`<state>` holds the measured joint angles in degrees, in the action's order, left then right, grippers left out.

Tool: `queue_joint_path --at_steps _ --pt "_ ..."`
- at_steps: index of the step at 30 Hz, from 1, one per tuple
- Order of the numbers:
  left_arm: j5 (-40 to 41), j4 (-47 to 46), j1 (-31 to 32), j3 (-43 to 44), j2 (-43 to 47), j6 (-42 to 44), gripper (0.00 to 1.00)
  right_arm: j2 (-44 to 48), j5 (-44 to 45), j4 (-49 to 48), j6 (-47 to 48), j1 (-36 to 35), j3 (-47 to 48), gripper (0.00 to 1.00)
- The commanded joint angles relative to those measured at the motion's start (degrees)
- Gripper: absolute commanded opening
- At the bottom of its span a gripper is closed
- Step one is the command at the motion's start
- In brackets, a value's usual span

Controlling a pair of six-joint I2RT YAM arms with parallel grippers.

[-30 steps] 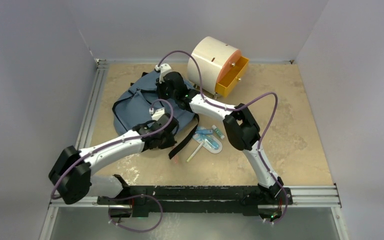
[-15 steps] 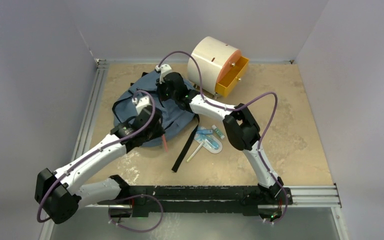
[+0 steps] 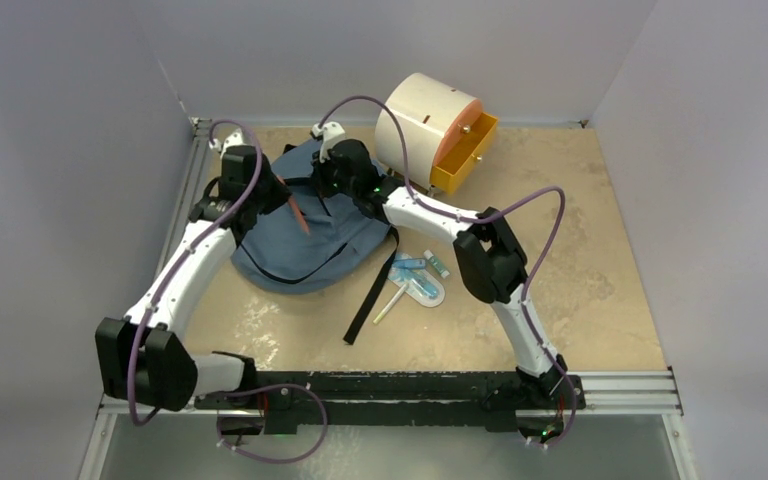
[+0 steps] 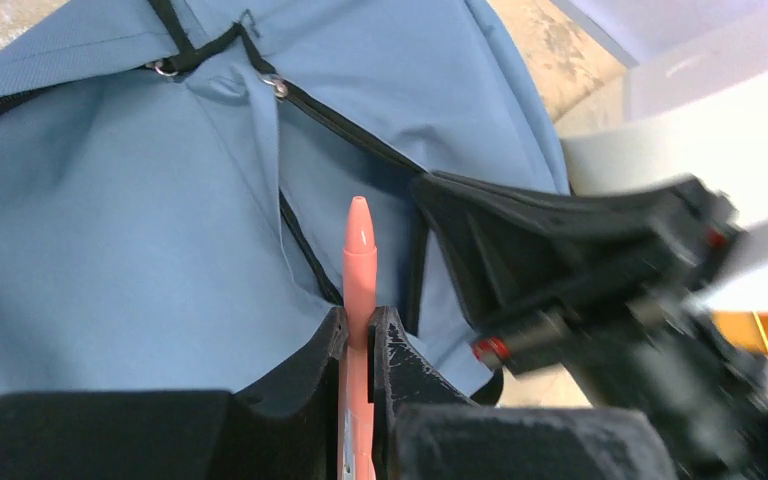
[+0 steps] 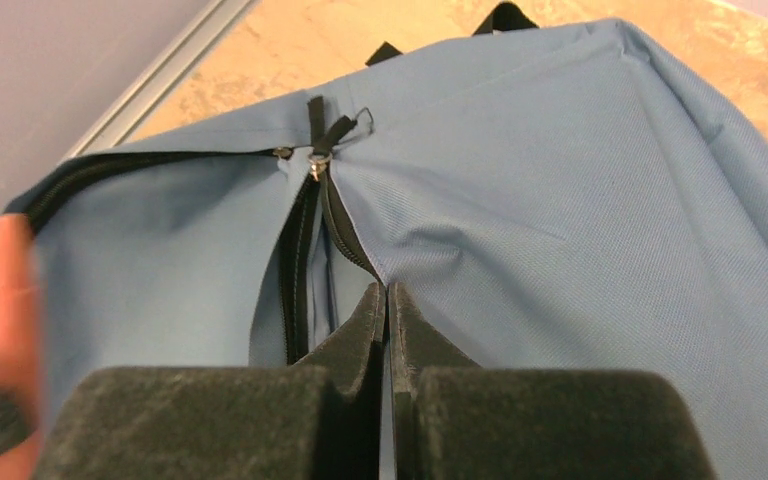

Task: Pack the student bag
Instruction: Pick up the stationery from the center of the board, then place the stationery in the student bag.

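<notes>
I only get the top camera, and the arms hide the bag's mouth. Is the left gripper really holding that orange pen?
Observer: Yes. The left wrist view shows the left gripper shut on the pen, with the tip sticking out over the student bag.
Operator: And the right gripper?
Observer: In its own wrist view the right gripper is shut, pinching bag fabric right beside the zipper.
Operator: Is that zipper open?
Observer: Partly. A dark slit runs down from the slider, just left of that gripper.
</notes>
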<state>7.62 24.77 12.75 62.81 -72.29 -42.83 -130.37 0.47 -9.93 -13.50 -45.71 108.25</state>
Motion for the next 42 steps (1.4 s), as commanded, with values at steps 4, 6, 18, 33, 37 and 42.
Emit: queue_joint_path --at_steps 4,6,18,33,37,42 --pt "-2.07 -8.72 -5.79 -0.64 -4.05 -8.24 0.00 6.57 -0.38 -3.51 0.32 -0.04 1.30 0.00" --pt "-4.04 -12.55 -7.63 -2.64 -4.57 -11.98 0.00 6.69 -1.71 -3.45 -0.02 -0.06 1.35 0.00" --pt "-1.90 -13.82 -8.62 -2.95 -11.31 -24.97 0.00 7.09 -1.77 -2.74 -2.33 -0.08 1.40 0.00" --pt "10.76 -1.54 -4.82 2.91 -16.82 -39.61 0.00 6.95 -2.05 -2.50 -4.14 -0.08 2.05 0.00" --pt "15.86 2.47 -2.07 6.19 -18.92 -42.82 0.00 7.05 -2.14 -2.33 -4.31 -0.05 1.89 0.00" --pt "18.36 2.89 -1.86 7.63 -18.94 -43.46 0.00 7.22 -2.33 -2.21 -4.52 -0.07 1.79 0.00"
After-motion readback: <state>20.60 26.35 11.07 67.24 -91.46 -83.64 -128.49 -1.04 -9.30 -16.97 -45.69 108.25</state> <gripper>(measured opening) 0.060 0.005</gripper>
